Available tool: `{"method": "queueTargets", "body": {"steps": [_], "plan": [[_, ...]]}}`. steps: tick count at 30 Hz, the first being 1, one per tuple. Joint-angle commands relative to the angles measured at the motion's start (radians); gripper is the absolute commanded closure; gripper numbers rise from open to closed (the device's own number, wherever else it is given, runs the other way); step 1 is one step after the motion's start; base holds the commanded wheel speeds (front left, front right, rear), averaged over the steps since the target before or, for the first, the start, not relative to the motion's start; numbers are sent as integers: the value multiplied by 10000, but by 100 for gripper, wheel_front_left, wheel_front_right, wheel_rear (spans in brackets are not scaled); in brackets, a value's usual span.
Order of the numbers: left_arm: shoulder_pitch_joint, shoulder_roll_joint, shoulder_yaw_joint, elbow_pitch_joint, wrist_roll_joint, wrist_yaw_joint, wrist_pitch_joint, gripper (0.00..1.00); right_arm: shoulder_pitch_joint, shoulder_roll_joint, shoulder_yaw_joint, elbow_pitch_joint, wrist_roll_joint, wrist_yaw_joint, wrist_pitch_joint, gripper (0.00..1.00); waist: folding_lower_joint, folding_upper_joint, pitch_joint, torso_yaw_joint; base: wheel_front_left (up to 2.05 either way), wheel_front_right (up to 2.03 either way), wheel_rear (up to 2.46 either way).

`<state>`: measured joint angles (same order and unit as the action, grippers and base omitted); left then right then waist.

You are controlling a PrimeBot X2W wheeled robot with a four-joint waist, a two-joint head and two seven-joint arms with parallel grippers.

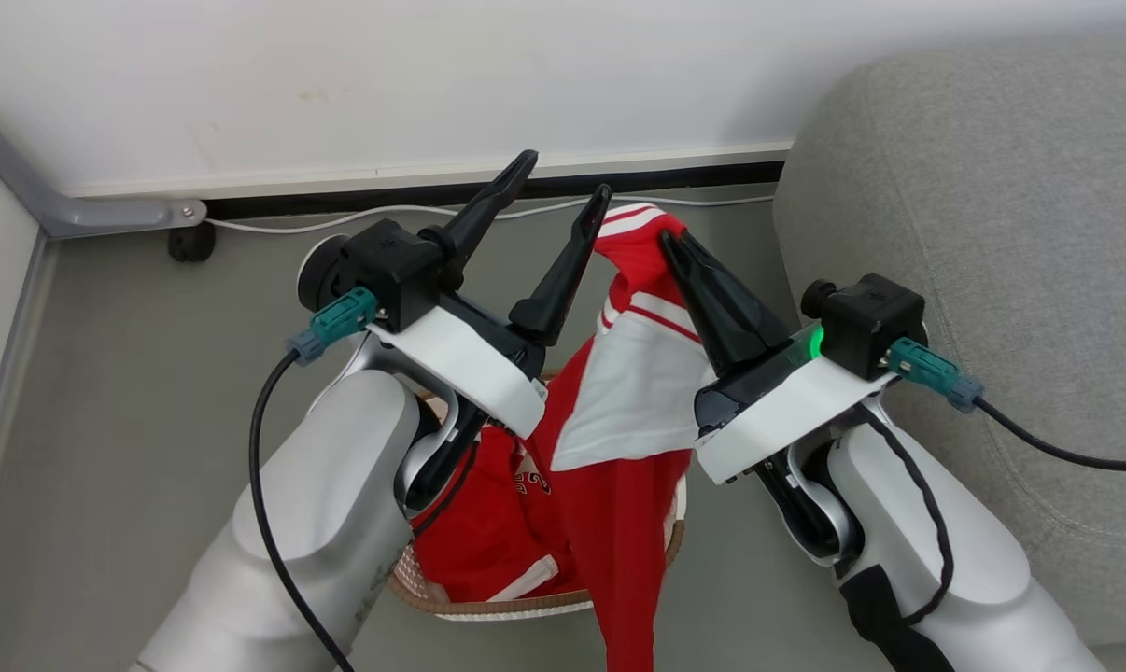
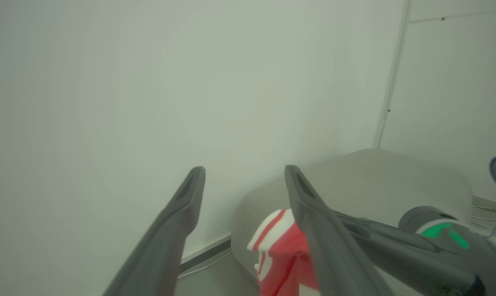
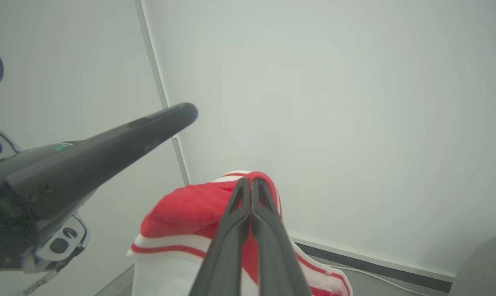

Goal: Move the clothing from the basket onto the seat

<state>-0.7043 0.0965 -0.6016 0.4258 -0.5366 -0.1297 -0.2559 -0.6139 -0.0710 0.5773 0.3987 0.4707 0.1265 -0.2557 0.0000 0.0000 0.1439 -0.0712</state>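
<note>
Right tool (image 1: 668, 241) clamps bright red, white-trimmed soft garment (image 1: 628, 392); left tool (image 1: 565, 175) wide, empty. Thin edge grip may slip.

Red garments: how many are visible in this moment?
2. One red garment hangs from the shut right gripper above the basket; a second garment, number-printed, lies in the basket. Others may be hidden beneath.

Two silver-grey arms, each ended by a dark two-fingered gripper

The left forearm (image 1: 311, 495) and right forearm (image 1: 946, 551) are rounded and capped by white wrist shells (image 1: 460, 359). On each a black box module (image 1: 390, 266) is mounted, with a teal connector (image 1: 334, 322) and a black cable (image 1: 264, 467) plugged in. The left gripper (image 1: 564, 175) and right gripper (image 1: 670, 243) are formed of long, tapering fingers. A green light (image 1: 810, 341) is lit on the right wrist.
</note>
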Motion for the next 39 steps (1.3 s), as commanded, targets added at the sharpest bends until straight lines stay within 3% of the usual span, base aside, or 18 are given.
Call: {"method": "queueTargets", "body": {"steps": [1, 9, 35, 39], "plan": [[-64, 303, 268, -203, 97, -9, -58, 0, 195, 98, -232, -473, -177, 42, -61, 100, 0, 0, -53, -278, 0, 0, 0], [610, 416, 198, -313, 58, -9, -58, 0, 690, -178, -1173, -1289, -465, 42, -61, 100, 0, 0, -245, -1355, 0, 0, 0], [1869, 356, -226, -543, -230, -9, -59, 0, 898, -439, -1966, -2449, -568, 42, -61, 100, 0, 0, -566, -4511, 0, 0, 0], [1860, 268, -383, -581, -276, -9, -59, 0, 1094, -568, -2326, -2707, -587, 42, -61, 100, 0, 0, -473, -4679, 0, 0, 0]]}}
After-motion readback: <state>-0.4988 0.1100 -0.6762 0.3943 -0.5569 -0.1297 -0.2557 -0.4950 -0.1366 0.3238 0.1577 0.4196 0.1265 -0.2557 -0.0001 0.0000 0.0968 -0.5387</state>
